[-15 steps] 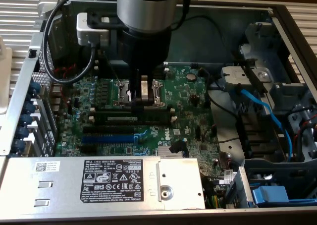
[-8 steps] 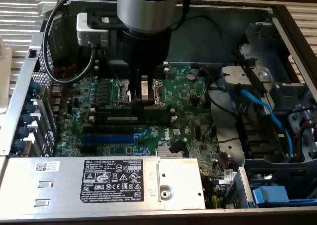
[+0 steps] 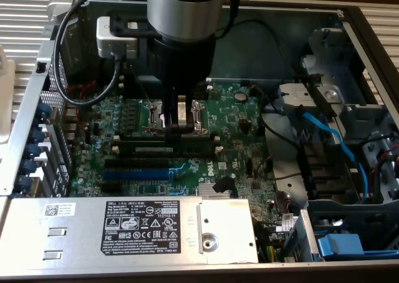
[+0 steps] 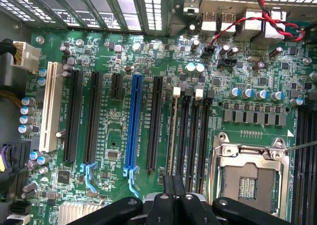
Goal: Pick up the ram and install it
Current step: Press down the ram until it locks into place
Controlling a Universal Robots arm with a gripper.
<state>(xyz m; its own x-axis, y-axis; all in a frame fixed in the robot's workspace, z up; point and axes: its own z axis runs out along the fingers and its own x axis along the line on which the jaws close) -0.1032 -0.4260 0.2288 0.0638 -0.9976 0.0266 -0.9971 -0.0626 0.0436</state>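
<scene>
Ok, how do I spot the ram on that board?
On the green motherboard, find the bare silver CPU socket; beside it run long black memory slots. The ram is the dark-green stick standing in one, under the gripper; its neighbours sit empty.

Hidden and cut-off parts

The ram lies partly behind the fingers; the arm is cropped at the frame's top edge.

I've got the pincer closed, low over the motherboard, black slots right under it. At 6 o'clock the power supply walls me in; blue cables crowd 3 o'clock. Open board toward the blue slot.
</scene>
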